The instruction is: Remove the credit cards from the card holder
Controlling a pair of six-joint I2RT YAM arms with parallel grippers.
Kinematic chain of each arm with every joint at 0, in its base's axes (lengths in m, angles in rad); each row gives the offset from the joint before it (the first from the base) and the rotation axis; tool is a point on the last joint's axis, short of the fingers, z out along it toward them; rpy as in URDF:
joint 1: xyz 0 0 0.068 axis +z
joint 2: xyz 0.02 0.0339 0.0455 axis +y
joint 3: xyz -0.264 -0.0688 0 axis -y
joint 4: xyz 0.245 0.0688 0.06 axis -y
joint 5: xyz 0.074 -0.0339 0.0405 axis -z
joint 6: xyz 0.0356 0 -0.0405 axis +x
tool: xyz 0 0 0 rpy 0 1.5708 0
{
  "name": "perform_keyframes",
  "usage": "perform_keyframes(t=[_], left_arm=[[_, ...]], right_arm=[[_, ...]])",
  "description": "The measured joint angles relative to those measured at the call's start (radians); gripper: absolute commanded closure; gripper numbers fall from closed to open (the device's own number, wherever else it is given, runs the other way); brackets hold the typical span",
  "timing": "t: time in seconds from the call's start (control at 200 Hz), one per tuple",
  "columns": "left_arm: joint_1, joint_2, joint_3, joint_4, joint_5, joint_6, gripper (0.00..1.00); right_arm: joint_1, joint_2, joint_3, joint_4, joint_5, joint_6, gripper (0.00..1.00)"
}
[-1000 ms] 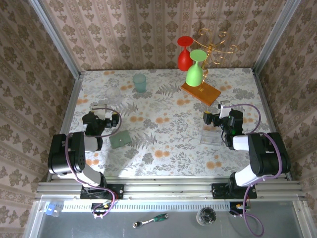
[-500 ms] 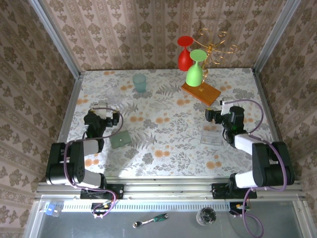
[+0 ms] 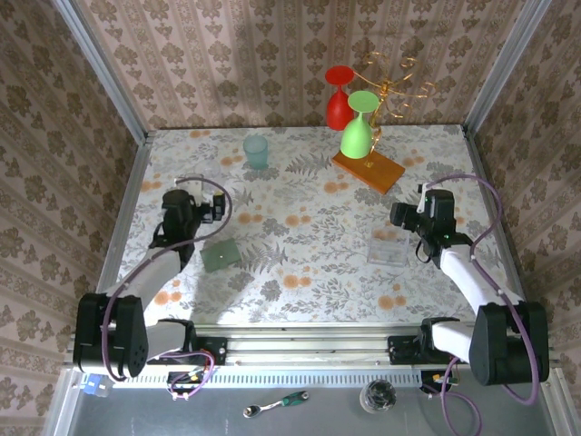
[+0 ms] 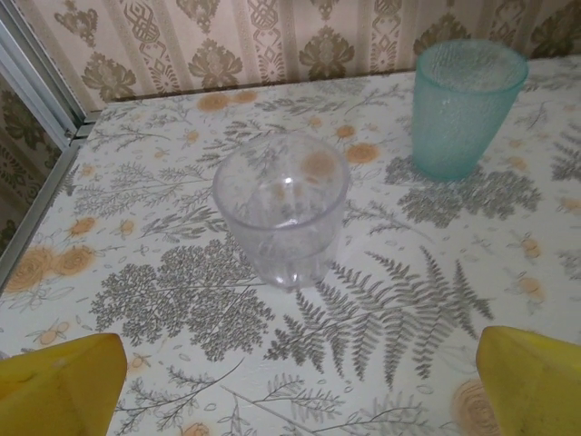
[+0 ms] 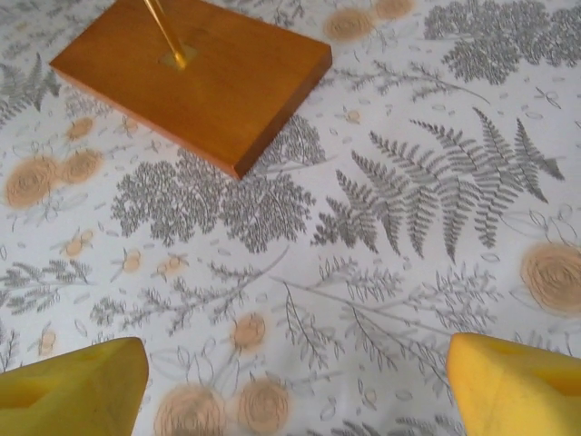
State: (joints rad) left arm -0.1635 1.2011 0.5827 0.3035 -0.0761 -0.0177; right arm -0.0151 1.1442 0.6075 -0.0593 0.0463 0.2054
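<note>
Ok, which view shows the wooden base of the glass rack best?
Right wrist: the wooden base sits close and sharp, its gold stem rising. Top external shows it small, partly behind the green glass.

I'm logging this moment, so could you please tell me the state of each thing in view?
card holder: folded shut, lying flat.
clear cup: upright, empty.
teal cup: upright.
red glass: hanging upside down.
green glass: hanging upside down.
left gripper: open, empty.
right gripper: open, empty.
</note>
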Motion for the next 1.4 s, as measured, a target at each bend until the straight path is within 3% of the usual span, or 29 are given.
perform_keyframes(t=[0.175, 0.305, 0.63, 0.75, 0.895, 1.395], left_arm=[[0.002, -0.017, 0.166, -0.277, 0.057, -0.11, 0.0], [0.002, -0.002, 0.313, -0.466, 0.159, -0.179, 0.0], [0.008, 0.128, 0.406, -0.707, 0.408, -0.254, 0.0], [0.006, 0.131, 0.406, -0.726, 0.447, -0.257, 0.0], [-0.008, 0.131, 0.406, -0.737, 0.458, -0.254, 0.0], [0.023, 0.074, 0.42, -0.79, 0.322, -0.141, 0.0]], right_arm=[[0.0, -0.058, 0.064, -0.176, 0.0, 0.072, 0.37], [0.0, -0.065, 0.093, -0.269, 0.0, 0.109, 0.42], [0.013, -0.028, 0.093, -0.376, -0.029, 0.121, 0.49], [0.013, -0.02, 0.094, -0.384, -0.048, 0.116, 0.57], [0.013, -0.003, 0.099, -0.414, -0.047, 0.11, 0.66], [0.013, 0.028, 0.099, -0.423, 0.0, 0.113, 0.69]])
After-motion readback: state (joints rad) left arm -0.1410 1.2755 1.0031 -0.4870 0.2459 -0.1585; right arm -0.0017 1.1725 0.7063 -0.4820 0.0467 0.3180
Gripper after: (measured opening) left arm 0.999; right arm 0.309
